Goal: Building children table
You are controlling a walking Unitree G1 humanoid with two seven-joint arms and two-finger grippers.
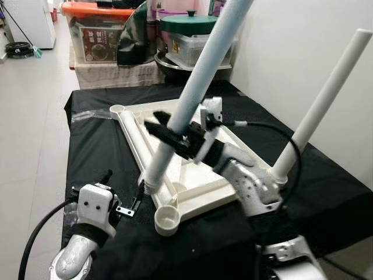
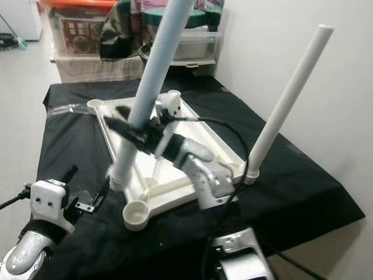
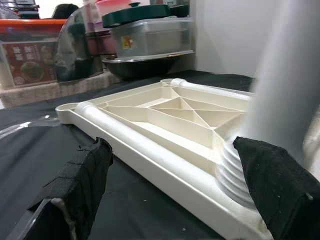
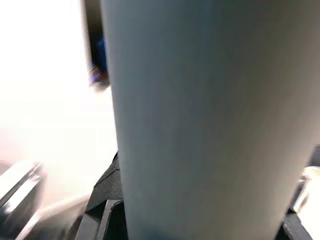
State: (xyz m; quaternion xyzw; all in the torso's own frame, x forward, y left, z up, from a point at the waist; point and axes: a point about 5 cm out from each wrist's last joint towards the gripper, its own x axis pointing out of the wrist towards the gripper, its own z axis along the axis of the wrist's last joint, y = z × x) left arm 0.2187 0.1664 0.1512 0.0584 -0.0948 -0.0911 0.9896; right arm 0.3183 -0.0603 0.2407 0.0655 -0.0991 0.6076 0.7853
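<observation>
The right gripper (image 1: 170, 135) pinches a long pale cylindrical plastic table leg (image 1: 195, 93) between its black fingers, gripping it low on the shaft; the leg tilts away from the claw, its threaded foot held over the left edge of the cream ribbed plastic tabletop (image 1: 201, 189) lying upside down just below. Beyond the claw, at the near-right corner, a second white leg (image 1: 323, 102) stands in its socket (leaning too). The left gripper (image 3: 175, 195) hovers spread beside the tabletop's near edge, over the black cloth-covered table (image 1: 93, 146). Behind it sit stacked plastic storage boxes (image 1: 96, 29).
</observation>
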